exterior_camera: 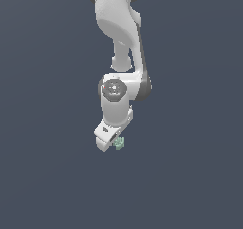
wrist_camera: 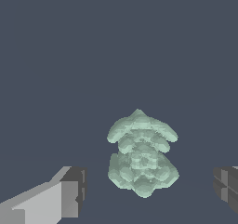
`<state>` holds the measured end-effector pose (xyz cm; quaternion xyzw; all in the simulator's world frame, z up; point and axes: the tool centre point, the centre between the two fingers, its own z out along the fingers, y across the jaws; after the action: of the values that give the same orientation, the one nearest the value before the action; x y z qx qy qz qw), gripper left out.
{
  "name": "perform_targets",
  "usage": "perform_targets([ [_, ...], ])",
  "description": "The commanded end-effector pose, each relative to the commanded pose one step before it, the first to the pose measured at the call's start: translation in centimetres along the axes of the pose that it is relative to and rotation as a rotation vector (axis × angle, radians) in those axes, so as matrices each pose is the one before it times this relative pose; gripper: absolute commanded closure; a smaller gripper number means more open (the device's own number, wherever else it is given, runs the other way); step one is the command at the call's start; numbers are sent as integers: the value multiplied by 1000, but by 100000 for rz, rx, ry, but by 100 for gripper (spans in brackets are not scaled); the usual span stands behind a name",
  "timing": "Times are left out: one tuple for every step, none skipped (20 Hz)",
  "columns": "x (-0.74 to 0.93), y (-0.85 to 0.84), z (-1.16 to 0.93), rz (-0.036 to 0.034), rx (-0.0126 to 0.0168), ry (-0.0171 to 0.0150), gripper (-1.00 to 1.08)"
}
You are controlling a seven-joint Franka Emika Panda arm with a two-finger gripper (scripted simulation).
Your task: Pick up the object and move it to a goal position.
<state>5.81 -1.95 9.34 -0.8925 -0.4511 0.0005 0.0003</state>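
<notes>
The white arm (exterior_camera: 116, 42) is seen reaching down over a plain dark floor (exterior_camera: 42, 176). Its gripper (wrist_camera: 148, 190) is spread wide, nothing pinched. The small mint-green object (wrist_camera: 142, 153) is found on the floor between the two fingers, clear gaps being left on both sides.

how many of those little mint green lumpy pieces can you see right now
1. The mint-green piece sits right by the tip of the claw in the exterior view. In the wrist view the same piece lies between the open fingers, touching neither. None seem hidden.
</notes>
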Motion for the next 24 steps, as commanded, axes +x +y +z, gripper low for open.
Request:
perform_targets([
  [12,138,144,-1812,-80,48,-92],
  [-3,27,32,-342,-10,5,-92],
  [-1,16,19,-207,-6,3,-92],
  [0,5,6,-69,-2,1,-92],
  [-17,-32,-21,466,39,-28,-92],
  [-2,1,39,0,0,0,-92],
  [-7,3,117,0,0,0,-92],
  [15,-14,191,-49,-4,2,-92],
  [-17,6,270,0,0,0,-92],
  [4,-12,344,-49,-4,2,-92],
  [-2,-11,419,-49,-3,2,-92],
  [-8,-12,492,-49,-3,2,-92],
  [-14,-13,564,-49,-3,2,-92],
  [-7,-21,604,-69,-4,3,-92],
  [-1,-21,534,-69,-4,3,-92],
  [-5,-12,453,-49,-3,2,-92],
  [-23,10,374,0,0,0,-92],
  [14,-4,289,-49,-4,2,-92],
  [-2,20,211,0,0,0,-92],
  [9,26,129,0,0,0,-92],
  [21,32,47,0,0,0,-92],
  [27,33,-24,0,0,0,-92],
  [11,12,-21,0,0,0,-92],
  [0,0,0,0,0,0,108],
])
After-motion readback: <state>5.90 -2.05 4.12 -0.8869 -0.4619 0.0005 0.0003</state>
